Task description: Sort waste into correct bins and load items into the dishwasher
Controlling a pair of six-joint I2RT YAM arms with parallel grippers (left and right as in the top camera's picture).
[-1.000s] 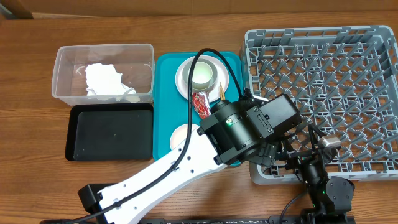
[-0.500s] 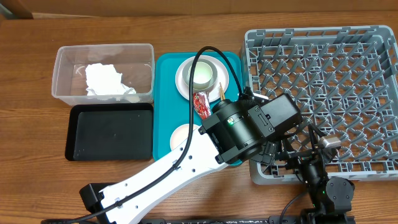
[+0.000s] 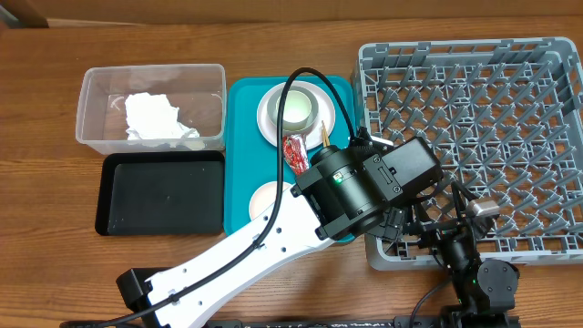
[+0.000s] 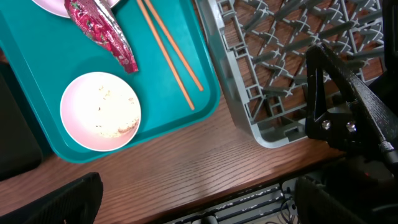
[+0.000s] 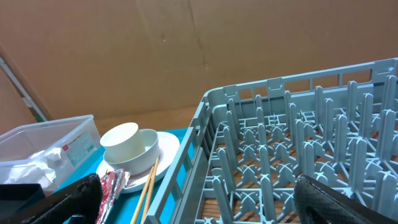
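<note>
On the teal tray [image 3: 241, 155] a white plate [image 3: 270, 117] carries a bowl [image 5: 148, 148] with a small cup [image 5: 119, 135] in it. Beside it lie a red wrapper [image 4: 102, 31] and wooden chopsticks [image 4: 171, 53]. A second bowl [image 4: 99, 112], with a few white grains stuck inside, sits at the tray's near end. Crumpled tissue [image 3: 155, 118] lies in the clear tub [image 3: 100, 82]; the black tray [image 3: 162, 193] is in front of it. My left gripper [image 4: 196, 208] hangs open above the teal tray's near right corner. My right gripper [image 5: 199, 208] is open at the grey rack's [image 3: 483, 137] near left corner.
My left arm [image 3: 364, 187] reaches across the teal tray's near right corner and hides part of it from above. The right arm's black links [image 4: 348, 106] stand at the rack's near edge. A brown wall rises behind the table.
</note>
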